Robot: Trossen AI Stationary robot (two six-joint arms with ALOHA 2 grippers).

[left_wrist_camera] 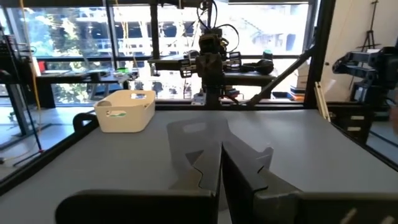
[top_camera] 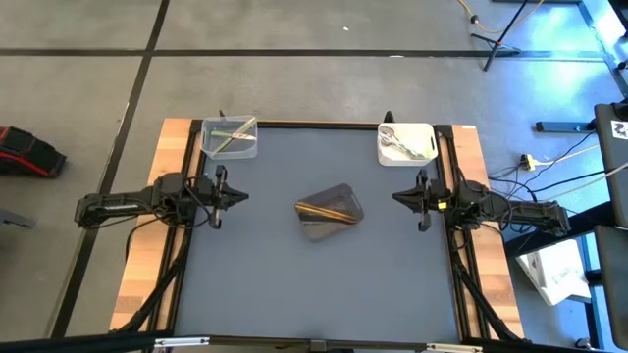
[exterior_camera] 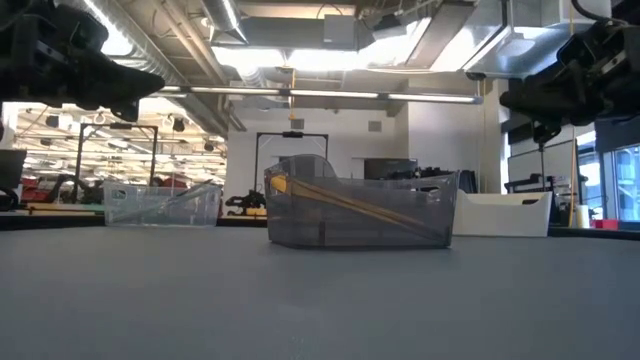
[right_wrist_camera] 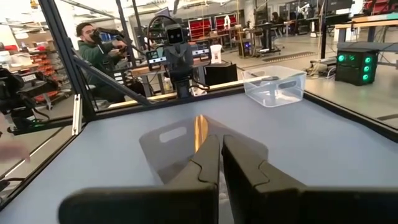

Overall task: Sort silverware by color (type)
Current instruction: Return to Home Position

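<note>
Thin gold-coloured pieces lie inside the dark grey tub at the table's middle; in the low view they slant across the tub. Pale-green-handled knives lie in the clear tub at the far left. Shiny silver spoons lie in the white tub at the far right. My left gripper hovers shut at the table's left side, pointing at the grey tub. My right gripper hovers shut at the right side, facing it. Both touch nothing.
The grey mat spreads around the grey tub, with bare room on its near half. Wooden borders flank the mat. A person sits beyond the table's left edge, seen in the right wrist view.
</note>
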